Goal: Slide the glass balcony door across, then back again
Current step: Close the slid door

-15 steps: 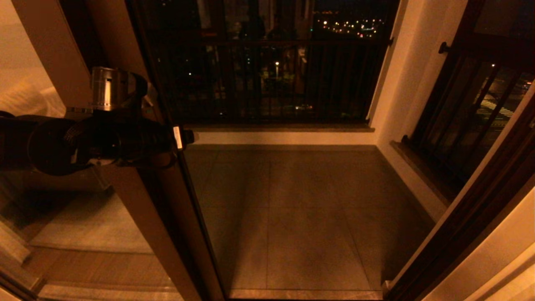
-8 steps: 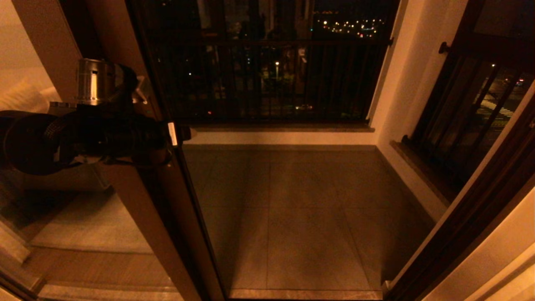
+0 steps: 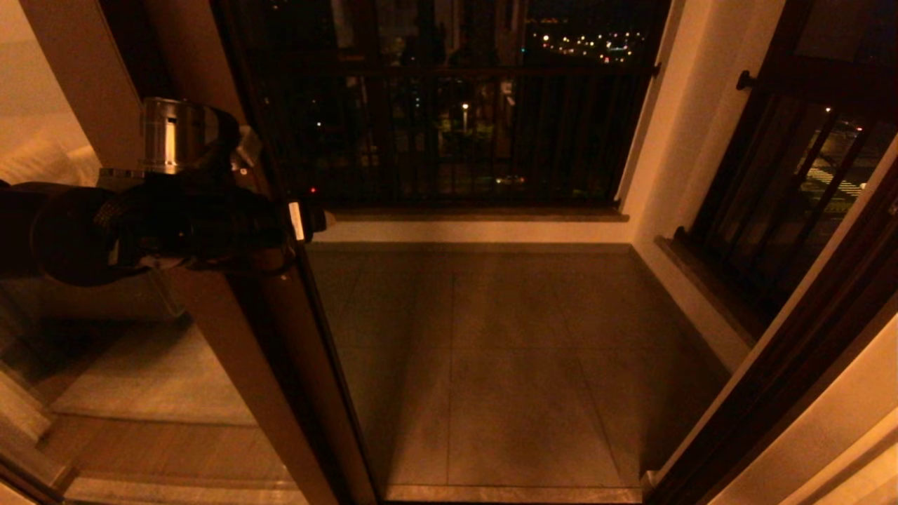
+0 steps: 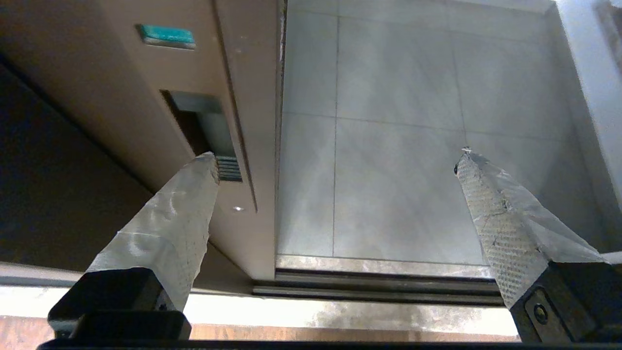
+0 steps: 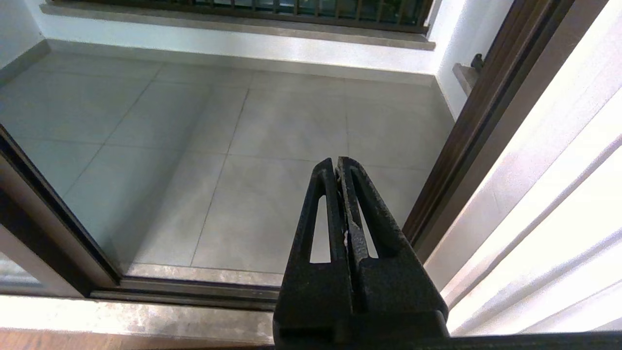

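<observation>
The glass balcony door stands slid to the left, and its brown stile runs down the left of the doorway. The lettered band is out of view. My left gripper is at the stile at handle height. It is open and straddles the stile's free edge. One taped finger has its tip at the lower end of the recessed handle; the other finger hangs over the balcony floor. My right gripper is shut on nothing, low by the doorway's right side.
The doorway opens onto a tiled balcony floor with a dark railing behind it. The floor track crosses the threshold. The dark fixed door frame and a white wall bound the right side.
The left arm swung a little left and up, then came back right a little. The stile's lower end has not visibly shifted.
</observation>
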You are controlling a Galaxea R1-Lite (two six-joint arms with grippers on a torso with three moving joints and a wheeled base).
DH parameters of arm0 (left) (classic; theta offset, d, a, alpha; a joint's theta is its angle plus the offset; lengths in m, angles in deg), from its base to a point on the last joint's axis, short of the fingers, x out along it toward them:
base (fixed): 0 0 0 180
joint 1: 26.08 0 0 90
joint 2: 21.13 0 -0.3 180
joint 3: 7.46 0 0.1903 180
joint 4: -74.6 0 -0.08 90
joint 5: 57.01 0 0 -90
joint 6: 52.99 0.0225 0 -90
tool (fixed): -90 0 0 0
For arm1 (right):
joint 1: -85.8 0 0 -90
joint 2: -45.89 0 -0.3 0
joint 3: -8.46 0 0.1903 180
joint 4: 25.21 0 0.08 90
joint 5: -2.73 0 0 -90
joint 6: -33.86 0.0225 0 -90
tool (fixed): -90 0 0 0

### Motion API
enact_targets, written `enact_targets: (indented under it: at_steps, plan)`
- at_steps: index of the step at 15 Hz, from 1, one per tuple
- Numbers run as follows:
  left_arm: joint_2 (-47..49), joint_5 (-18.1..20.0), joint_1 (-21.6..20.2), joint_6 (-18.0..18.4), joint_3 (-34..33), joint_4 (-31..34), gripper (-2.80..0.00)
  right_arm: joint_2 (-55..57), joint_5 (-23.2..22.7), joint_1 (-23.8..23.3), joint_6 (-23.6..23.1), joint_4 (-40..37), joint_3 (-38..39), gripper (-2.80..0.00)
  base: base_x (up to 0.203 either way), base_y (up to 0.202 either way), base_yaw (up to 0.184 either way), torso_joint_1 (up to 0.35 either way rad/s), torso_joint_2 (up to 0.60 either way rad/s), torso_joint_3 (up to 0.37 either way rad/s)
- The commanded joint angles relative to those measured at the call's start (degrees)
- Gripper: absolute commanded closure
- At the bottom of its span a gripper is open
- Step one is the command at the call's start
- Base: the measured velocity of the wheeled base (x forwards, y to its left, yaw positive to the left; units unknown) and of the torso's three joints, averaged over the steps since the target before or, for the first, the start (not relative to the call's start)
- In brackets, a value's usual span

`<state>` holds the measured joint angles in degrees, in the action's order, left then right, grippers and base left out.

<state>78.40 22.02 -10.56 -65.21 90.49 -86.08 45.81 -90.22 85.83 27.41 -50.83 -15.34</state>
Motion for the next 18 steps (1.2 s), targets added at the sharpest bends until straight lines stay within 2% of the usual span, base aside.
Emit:
enact_targets:
  at_steps: [1, 12, 18]
  plan:
    - [1.6, -0.2, 0.0, -0.1, 0.8, -0.2, -2.8, 0.1, 0.0, 0.0, -0.1, 0.0, 0.0, 0.0, 0.0, 0.0, 0.0, 0.0, 0.0, 0.0]
    - [3.7, 0.1, 0.1, -0.2, 3.3, -0.3, -2.8, 0.1, 0.0, 0.1, -0.1, 0.0, 0.0, 0.0, 0.0, 0.0, 0.0, 0.0, 0.0, 0.0]
    - [3.6, 0.0, 2.2, -0.1, 3.4, -0.3, -2.8, 0.1, 0.0, 0.0, -0.1, 0.0, 0.0, 0.0, 0.0, 0.0, 0.0, 0.0, 0.0, 0.0]
